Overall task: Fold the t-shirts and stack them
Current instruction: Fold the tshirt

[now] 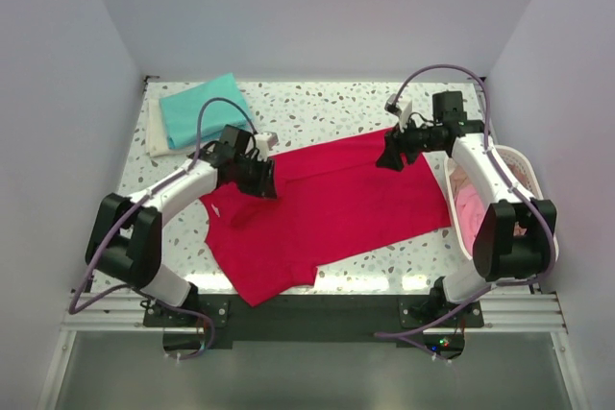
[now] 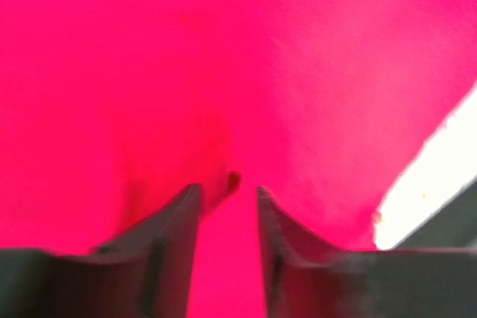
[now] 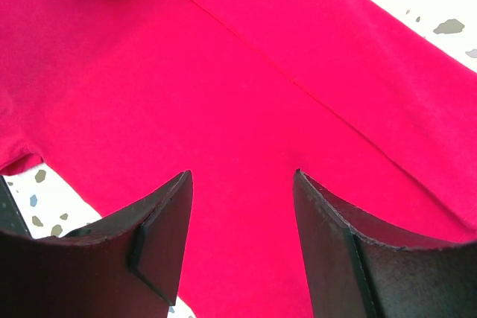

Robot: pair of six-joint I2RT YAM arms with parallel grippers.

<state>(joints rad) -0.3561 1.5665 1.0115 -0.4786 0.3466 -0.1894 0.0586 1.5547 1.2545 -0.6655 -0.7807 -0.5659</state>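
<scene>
While the red t-shirt (image 1: pixel 327 208) lies spread on the table (image 1: pixel 317 108) for folding, my left claw (image 2: pixel 229 188) sits partly open above the cloth, clamped on nothing; my right claw (image 3: pixel 242 176) hangs apart, shirt right beneath, ready to pinch.

Spread t-shirt (image 1: pixel 336 204) lies flat on the worktop (image 1: pixel 317 108), about centre. Behind it and to its left, in the far corner, are the folded t-shirts (image 1: pixel 202 110), one on top of another; just beside its right edge stands the basket (image 1: pixel 514 165), with loose t-shirts (image 1: pixel 469 210) inside. Left hand (image 1: pixel 264 180) sits over the spread t-shirt's left part, right hand (image 1: pixel 391 156) over its far right corner.
</scene>
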